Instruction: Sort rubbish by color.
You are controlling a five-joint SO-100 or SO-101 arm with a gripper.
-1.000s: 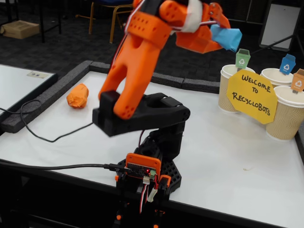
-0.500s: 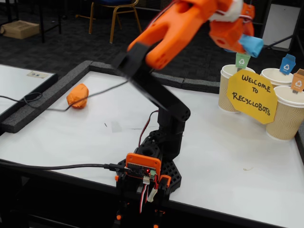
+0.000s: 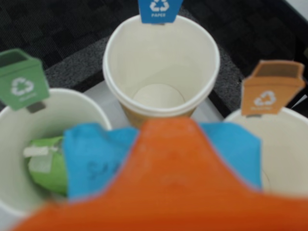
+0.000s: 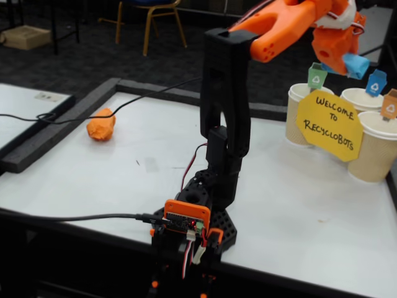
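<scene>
Hovering above the cups, the gripper (image 3: 163, 159) pinches the light blue wad (image 3: 94, 161); the blue-tagged cup (image 3: 161, 67) lies just ahead (green wad (image 3: 48, 163) already binned).

arm (image 4: 224, 118): orange and black links | red wires (base board lit)

Exhibition hall, dark carpet (image 4: 80, 56), "Welcome to Recyclobots" sign (image 4: 329, 125)

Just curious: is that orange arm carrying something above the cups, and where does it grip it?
Yes, the tool holds a blue paper wad, pinched around its middle; both ends stick out.
</scene>
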